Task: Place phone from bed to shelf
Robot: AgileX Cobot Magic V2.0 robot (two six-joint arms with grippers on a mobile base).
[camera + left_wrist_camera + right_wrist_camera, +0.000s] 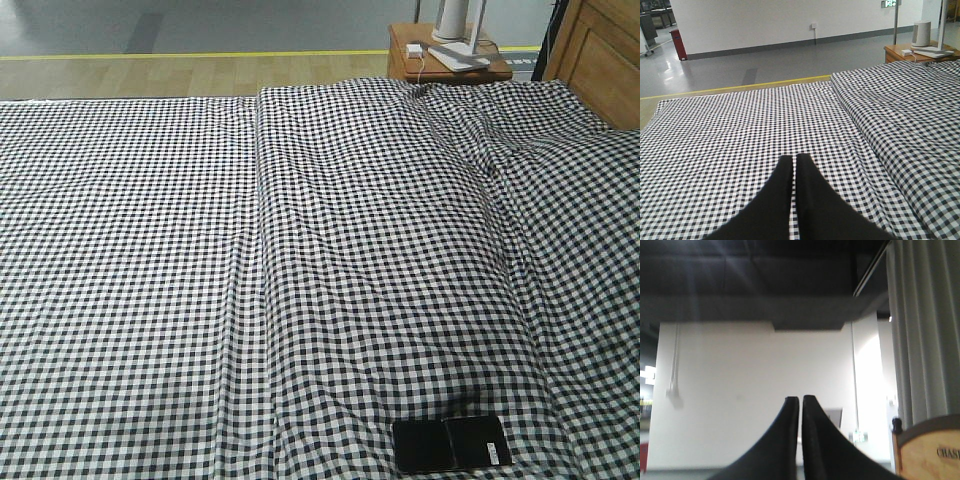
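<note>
phone [451, 444]: lying flat on the bed [300, 260], low and right in the front view
left pincer [794, 159]: pressed together, empty, over the sheet
right pincer [800, 400]: pressed together, empty

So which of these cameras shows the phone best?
The front-facing view: the phone lies whole on the bed, near the picture's bottom edge. The left wrist view shows the bed but no phone; the right wrist view faces a wall and ceiling, no phone either.

phone [451, 444]: flat on bed [200, 250], bottom right | nightstand [402, 55]: beyond bed, beside headboard [600, 60]
</note>
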